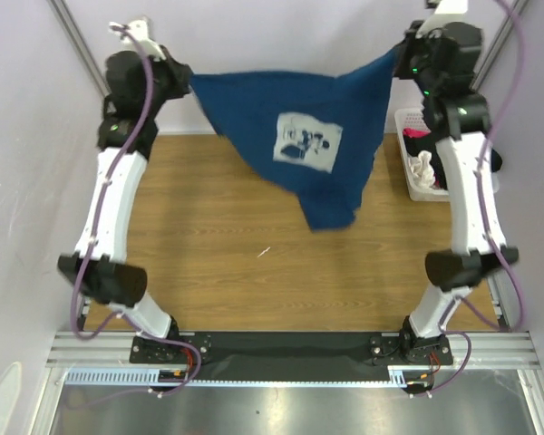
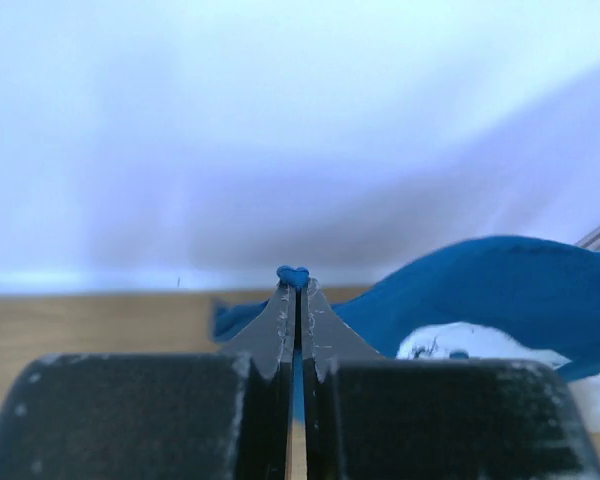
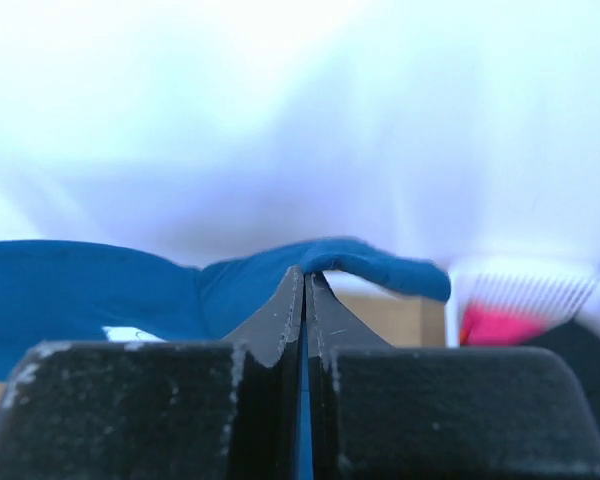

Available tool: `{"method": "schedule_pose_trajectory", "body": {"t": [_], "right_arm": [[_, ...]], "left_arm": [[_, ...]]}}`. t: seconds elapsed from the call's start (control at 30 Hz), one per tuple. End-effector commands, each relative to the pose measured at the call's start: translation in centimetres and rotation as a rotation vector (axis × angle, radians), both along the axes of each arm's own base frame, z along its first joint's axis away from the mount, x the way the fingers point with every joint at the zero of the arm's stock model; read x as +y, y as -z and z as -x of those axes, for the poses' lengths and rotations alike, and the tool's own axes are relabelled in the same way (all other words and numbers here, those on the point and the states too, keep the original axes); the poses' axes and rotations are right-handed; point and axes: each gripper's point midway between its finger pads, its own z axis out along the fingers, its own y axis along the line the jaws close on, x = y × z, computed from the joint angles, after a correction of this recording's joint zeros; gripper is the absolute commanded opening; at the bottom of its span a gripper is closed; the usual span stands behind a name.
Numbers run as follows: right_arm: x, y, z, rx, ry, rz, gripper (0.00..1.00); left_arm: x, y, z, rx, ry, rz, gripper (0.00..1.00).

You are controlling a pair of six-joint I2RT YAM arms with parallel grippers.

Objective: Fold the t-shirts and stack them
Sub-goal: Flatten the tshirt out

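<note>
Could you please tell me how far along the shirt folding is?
Done: nothing folded or stacked lies on the table. In hand: the blue shirt hangs spread in the air, the left gripper and right gripper each shut on an upper corner. Left: folding it, then the pink cloth and white cloth in the basket.

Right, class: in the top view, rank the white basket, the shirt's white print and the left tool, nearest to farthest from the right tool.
1. white basket, right side, close to the right tool
2. white print, centre of the hanging t-shirt
3. left tool, far left
</note>
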Motion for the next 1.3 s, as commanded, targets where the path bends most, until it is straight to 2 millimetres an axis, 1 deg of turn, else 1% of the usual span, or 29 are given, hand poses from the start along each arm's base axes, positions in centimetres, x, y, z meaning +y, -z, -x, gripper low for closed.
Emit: {"method": "schedule_pose_trajectory", "body": {"t": [0.0,0.03,0.07,0.1,0.13,0.17,0.2,0.27,0.3,0.33,0.4,0.43,0.5,0.53,0.57,0.63,0.67,0.77,0.8,0.87,0.9,0.93,0.97,1.03,1.07,1.1,1.17,1.2,1.27], "right_arm": [[-0.5,-6.8,4.4,-0.187,0.001,0.02,0.0],[-0.4,-7.5,5.2,-0.203,-0.008,0.021,0.0],[-0.6,-9.5,7.3,-0.25,-0.014,0.019,0.0],[-0.5,-10.1,8.2,-0.266,-0.022,0.02,0.0],[-0.2,-10.3,9.0,-0.274,-0.034,0.018,0.0],[-0.1,-11.2,10.8,-0.298,-0.047,0.008,0.0],[-0.3,-12.4,12.2,-0.33,-0.051,0.003,0.0],[-0.3,-12.8,13.6,-0.349,-0.062,0.001,0.0],[-0.7,-14.1,15.5,-0.383,-0.062,-0.004,0.0],[-0.8,-14.3,16.2,-0.387,-0.062,-0.005,0.0],[-1.3,-15.5,18.6,-0.424,-0.061,-0.012,0.0],[-1.4,-15.8,19.5,-0.429,-0.065,-0.014,0.0],[-1.1,-16.2,21.1,-0.444,-0.095,-0.013,0.0],[-1.4,-16.7,22.8,-0.461,-0.1,-0.015,0.0],[-1.4,-16.8,23.5,-0.465,-0.11,-0.011,0.0],[-1.8,-17.4,26.1,-0.489,-0.118,-0.017,0.0],[-1.9,-17.8,27.2,-0.503,-0.124,-0.021,0.0],[-2.6,-18.7,30.9,-0.549,-0.131,-0.034,0.0],[-2.8,-19.3,32.0,-0.569,-0.136,-0.041,0.0],[-3.0,-19.4,34.1,-0.576,-0.149,-0.039,0.0],[-2.9,-19.6,35.1,-0.583,-0.163,-0.036,0.0],[-3.1,-19.6,35.8,-0.582,-0.161,-0.03,0.0],[-3.4,-19.8,37.4,-0.61,-0.162,-0.037,0.0],[-3.9,-19.8,38.2,-0.618,-0.134,-0.037,0.0],[-4.1,-19.6,38.4,-0.616,-0.126,-0.035,0.0],[-4.3,-19.7,39.2,-0.63,-0.115,-0.031,0.0],[-4.4,-18.8,38.4,-0.6,-0.1,-0.04,0.0],[-4.4,-18.4,37.9,-0.586,-0.096,-0.039,0.0],[-4.3,-16.7,35.5,-0.514,-0.084,-0.045,0.0]], "left_arm": [[0.2,-6.9,4.6,-0.157,0.03,0.013,0.0],[0.3,-7.9,5.6,-0.181,0.029,0.017,0.0],[0.6,-8.6,6.5,-0.198,0.019,0.018,0.0],[1.0,-9.8,8.5,-0.228,0.012,0.023,0.0],[1.2,-10.2,9.5,-0.24,0.006,0.028,0.0],[1.7,-11.2,11.9,-0.269,-0.009,0.036,0.0],[2.1,-11.6,13.0,-0.284,-0.022,0.041,0.0],[2.9,-12.5,15.4,-0.32,-0.047,0.051,0.0],[3.3,-12.4,16.3,-0.323,-0.063,0.053,0.0],[3.8,-14.0,19.0,-0.372,-0.07,0.062,0.01],[4.2,-14.6,21.3,-0.391,-0.08,0.065,0.0],[4.5,-15.8,23.9,-0.437,-0.079,0.068,0.0],[5.2,-16.1,26.2,-0.452,-0.1,0.069,0.0],[5.8,-16.2,27.1,-0.46,-0.125,0.065,0.0],[6.2,-16.7,29.3,-0.489,-0.134,0.066,0.0],[7.0,-16.3,30.9,-0.483,-0.162,0.056,0.0],[7.3,-16.6,32.7,-0.507,-0.169,0.059,0.0],[7.9,-16.0,34.9,-0.503,-0.182,0.064,0.0],[8.1,-16.4,36.5,-0.524,-0.183,0.075,0.0],[8.0,-16.0,37.9,-0.517,-0.172,0.09,0.0],[8.2,-16.5,39.6,-0.546,-0.168,0.102,0.0],[8.2,-16.2,40.1,-0.53,-0.165,0.118,0.0],[8.5,-16.8,41.3,-0.548,-0.17,0.131,0.0],[8.7,-16.9,41.8,-0.523,-0.183,0.151,0.0],[8.9,-16.3,42.0,-0.488,-0.19,0.147,0.0],[9.4,-16.7,42.6,-0.494,-0.217,0.16,0.0],[9.9,-16.2,42.2,-0.47,-0.247,0.176,0.0],[10.4,-15.3,41.1,-0.436,-0.288,0.174,0.01],[10.5,-14.1,38.7,-0.374,-0.312,0.154,0.0]]}}
